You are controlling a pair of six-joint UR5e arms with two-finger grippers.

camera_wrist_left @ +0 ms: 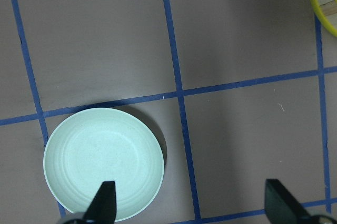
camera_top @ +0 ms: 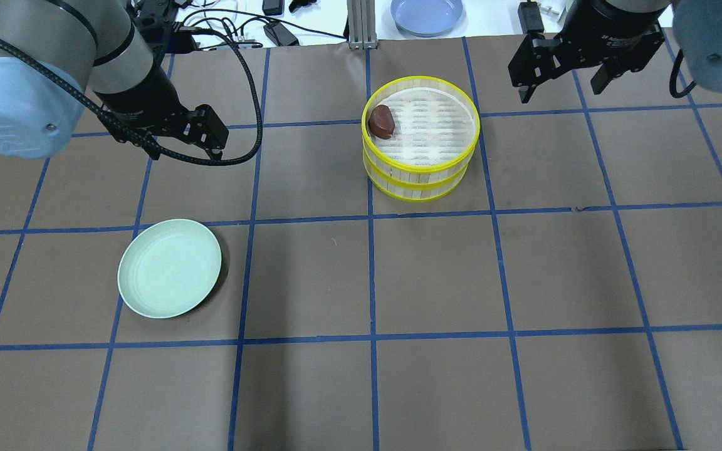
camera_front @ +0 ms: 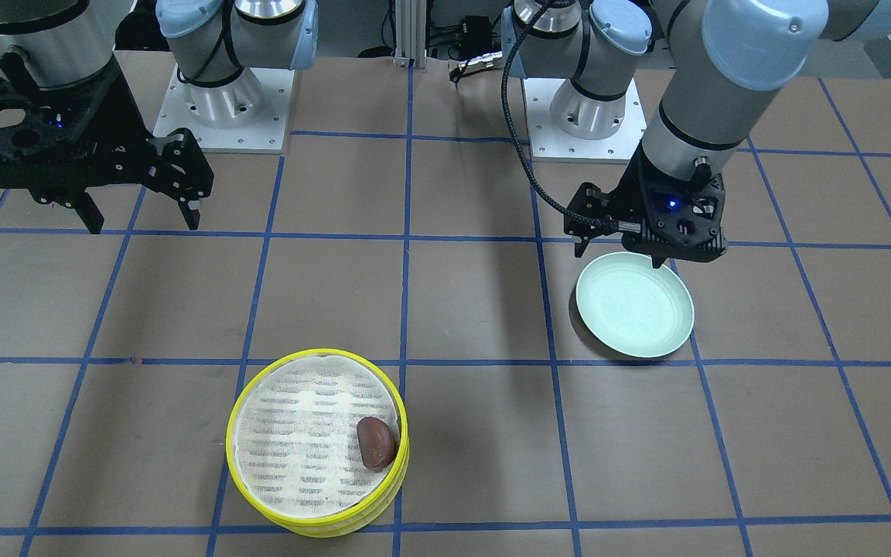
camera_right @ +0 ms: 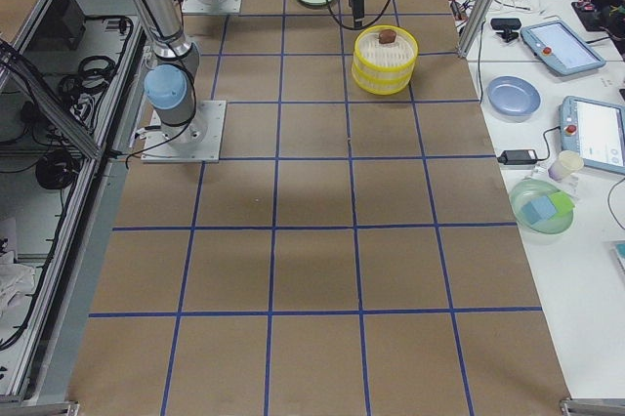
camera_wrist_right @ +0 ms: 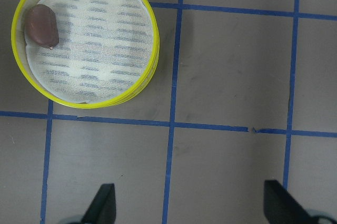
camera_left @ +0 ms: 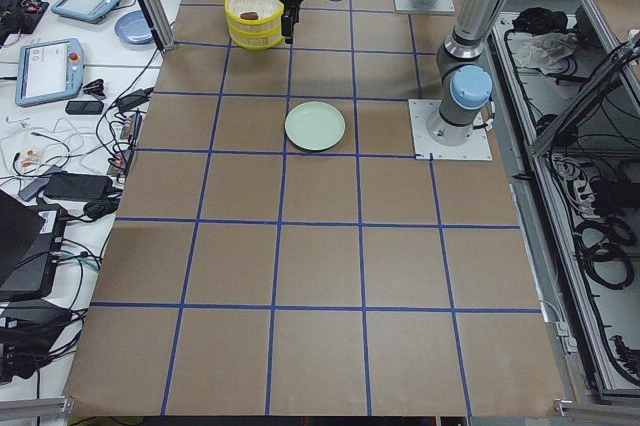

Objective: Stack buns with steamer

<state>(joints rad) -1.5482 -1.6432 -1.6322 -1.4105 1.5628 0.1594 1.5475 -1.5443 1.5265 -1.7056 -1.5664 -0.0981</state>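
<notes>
The steamer's two yellow-rimmed trays [camera_top: 420, 181] stand stacked one on the other at the far middle of the table. They also show in the front view [camera_front: 237, 464] and the right wrist view [camera_wrist_right: 152, 61]. The dark reddish-brown bun [camera_top: 382, 121] lies on the top tray's mesh floor against the rim, as the front view [camera_front: 376, 442] and the right wrist view [camera_wrist_right: 42, 25] also show. The cream-white bun is hidden. My left gripper [camera_top: 185, 150] is open and empty, raised beside the pale green plate [camera_top: 168, 268]. My right gripper [camera_top: 561, 93] is open and empty, raised to the right of the steamer.
The green plate is empty, as the left wrist view [camera_wrist_left: 102, 155] shows. A blue plate [camera_top: 427, 14] and cables lie on the white bench past the table's far edge. Tablets and bowls stand on that bench [camera_right: 562, 45]. The arm bases [camera_front: 221, 100] stand at the near side.
</notes>
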